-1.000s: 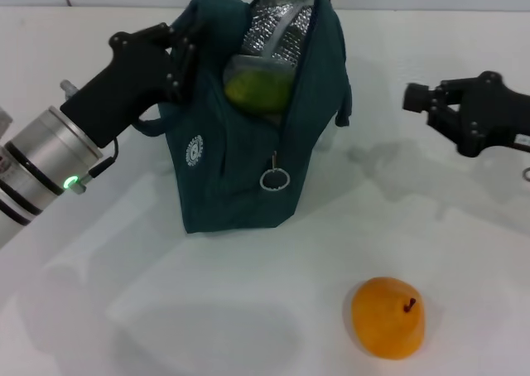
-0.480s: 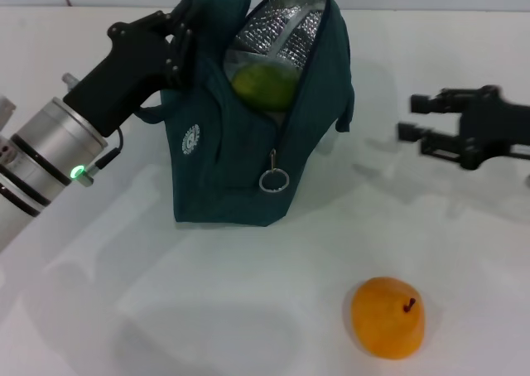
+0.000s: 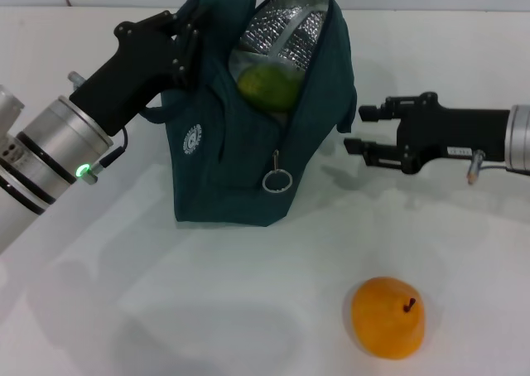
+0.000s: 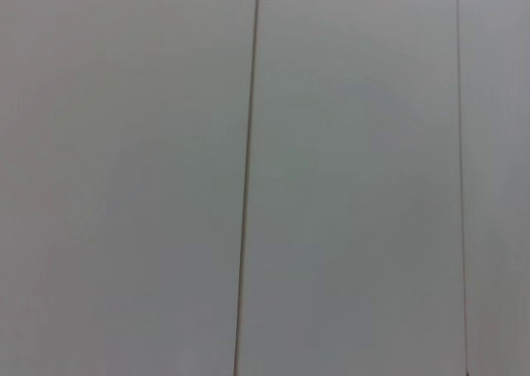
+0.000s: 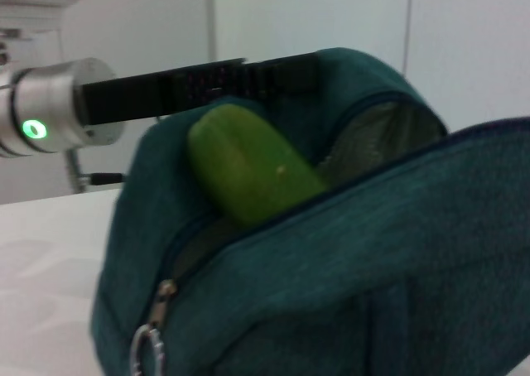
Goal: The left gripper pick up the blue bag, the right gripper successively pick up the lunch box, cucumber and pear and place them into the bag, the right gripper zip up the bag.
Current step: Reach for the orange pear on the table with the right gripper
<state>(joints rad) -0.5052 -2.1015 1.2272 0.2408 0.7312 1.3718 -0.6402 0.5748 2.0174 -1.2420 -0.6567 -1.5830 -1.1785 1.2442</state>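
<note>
Head view: your left end effector (image 3: 184,46) clamps the bag (image 3: 248,136) top; cucumber (image 3: 269,87) pokes out. Right end effector (image 3: 358,129) wide, beside bag. Pear (image 3: 387,317) on worktop (image 3: 124,268), near front.

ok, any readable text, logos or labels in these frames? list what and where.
Nothing can be read as words.
Round white logo on the blue bag: too small to read.
White label on the right gripper: print too small to read.
Left gripper, cucumber, pear: no text visible.
Left wrist view: bare panels only, no text.
</note>
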